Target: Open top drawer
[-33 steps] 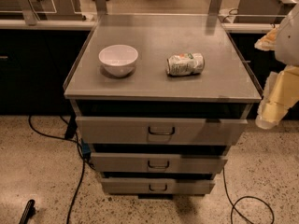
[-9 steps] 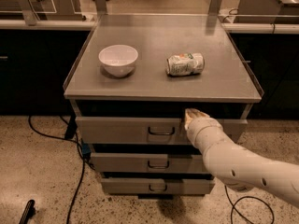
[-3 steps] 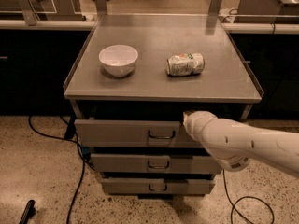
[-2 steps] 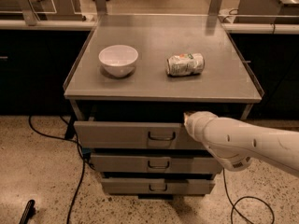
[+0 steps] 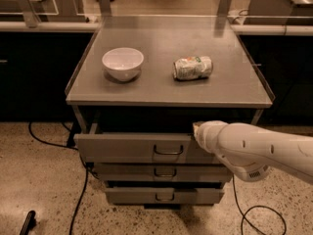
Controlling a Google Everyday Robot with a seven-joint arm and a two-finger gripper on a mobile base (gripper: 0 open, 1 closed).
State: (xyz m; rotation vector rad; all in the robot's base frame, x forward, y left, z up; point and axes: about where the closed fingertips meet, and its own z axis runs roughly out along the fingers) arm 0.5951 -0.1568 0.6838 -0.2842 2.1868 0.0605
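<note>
- You are in the pulling step, as I judge it. The top drawer [image 5: 127,148] sits right under the table [image 5: 168,103], and its front stands forward of the two lower drawers [image 5: 127,171], so it looks partly open.
- The gripper [image 5: 199,129] is at the upper edge of the drawer front, at 2 o'clock from the handle [image 5: 168,151]. It is closed, but the arm [image 5: 264,151] covers it, so you cannot tell whether it hooks the edge.
- The next move calls for a straight, level draw toward 6 o'clock, without slipping off that top edge.
- The table's front edge is just above the gripper, so stay low. The right table leg [image 5: 256,117] is near the arm at 3 o'clock.
- The floor at 6 o'clock gives room for the drawer. Mind the cables at 8 o'clock [image 5: 80,199] and 5 o'clock [image 5: 254,212] when the base backs away.
- The bowl [image 5: 122,63] and the crushed can [image 5: 192,67] lie on top, well apart from the work.
</note>
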